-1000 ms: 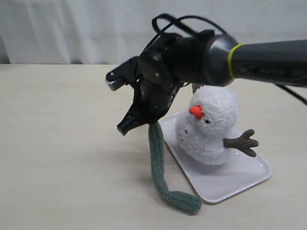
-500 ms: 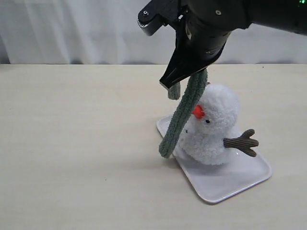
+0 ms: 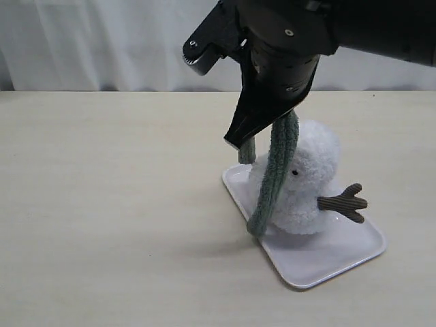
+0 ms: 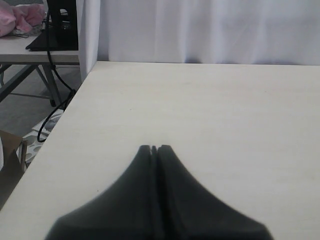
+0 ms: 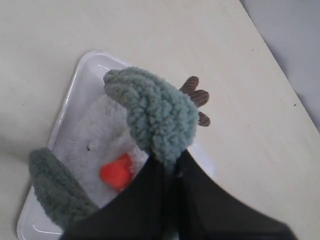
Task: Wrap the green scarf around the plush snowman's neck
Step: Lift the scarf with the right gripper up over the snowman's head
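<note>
The plush snowman (image 3: 310, 180) stands on a white tray (image 3: 327, 262), one brown branch arm (image 3: 344, 202) sticking out to the right. Just above and left of its head, my right gripper (image 3: 238, 138) is shut on the green scarf (image 3: 272, 177). The scarf's long part hangs down across the snowman's face to the tray, and a short end (image 3: 246, 151) dangles beside it. In the right wrist view the scarf (image 5: 155, 115) bunches at the right gripper (image 5: 170, 164) over the snowman (image 5: 97, 137) and its orange nose (image 5: 116, 171). My left gripper (image 4: 154, 148) is shut and holds nothing.
The tray (image 5: 80, 80) lies on a pale wooden table (image 3: 102, 204) with a white curtain (image 3: 102, 41) behind. The left wrist view shows the table's edge (image 4: 75, 107), with cables and another desk beyond it.
My right gripper has risen and moved right, over the snowman. The scarf's long end has come off the table and now hangs in front of the snowman's face, hiding the nose.
</note>
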Controlling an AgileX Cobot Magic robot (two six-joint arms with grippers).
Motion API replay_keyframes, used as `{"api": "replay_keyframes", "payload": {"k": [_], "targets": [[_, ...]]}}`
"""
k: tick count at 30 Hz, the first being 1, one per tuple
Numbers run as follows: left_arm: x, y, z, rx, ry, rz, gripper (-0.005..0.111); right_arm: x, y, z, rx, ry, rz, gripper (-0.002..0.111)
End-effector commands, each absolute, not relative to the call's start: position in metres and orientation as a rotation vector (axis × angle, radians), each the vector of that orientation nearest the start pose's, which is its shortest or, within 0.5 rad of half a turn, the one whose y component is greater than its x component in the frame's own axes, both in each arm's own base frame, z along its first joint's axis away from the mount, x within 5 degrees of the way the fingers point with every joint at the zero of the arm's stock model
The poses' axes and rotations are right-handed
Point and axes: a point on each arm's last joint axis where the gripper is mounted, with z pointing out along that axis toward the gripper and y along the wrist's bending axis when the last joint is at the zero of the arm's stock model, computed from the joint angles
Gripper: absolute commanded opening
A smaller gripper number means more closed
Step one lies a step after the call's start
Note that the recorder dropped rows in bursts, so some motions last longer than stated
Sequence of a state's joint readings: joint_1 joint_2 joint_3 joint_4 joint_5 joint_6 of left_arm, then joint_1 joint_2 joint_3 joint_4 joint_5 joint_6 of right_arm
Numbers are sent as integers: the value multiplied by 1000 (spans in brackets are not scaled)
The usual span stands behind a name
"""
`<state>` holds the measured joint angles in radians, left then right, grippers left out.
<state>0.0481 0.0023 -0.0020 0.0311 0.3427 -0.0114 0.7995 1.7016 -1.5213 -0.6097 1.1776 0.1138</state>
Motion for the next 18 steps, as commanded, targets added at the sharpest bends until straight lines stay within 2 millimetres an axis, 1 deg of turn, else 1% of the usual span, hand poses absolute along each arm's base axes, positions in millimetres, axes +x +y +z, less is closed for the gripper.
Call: {"api": "replay_keyframes", "payload": {"k": [1,7,11,16,18], "targets": [[54,3,183,-24,1816,61,0,277,222,327,-1100,2324,-589,4],[54,3,183,-24,1816,61,0,281,216,332,-1084,2273,-699,4],[54,3,183,-24,1816,61,0,283,213,335,-1043,2260,-719,4],[54,3,183,-24,1816,61,0,284,210,331,-1061,2237,-780,4],[54,3,183,-24,1816,61,0,286,206,326,-1056,2255,-795,4]]}}
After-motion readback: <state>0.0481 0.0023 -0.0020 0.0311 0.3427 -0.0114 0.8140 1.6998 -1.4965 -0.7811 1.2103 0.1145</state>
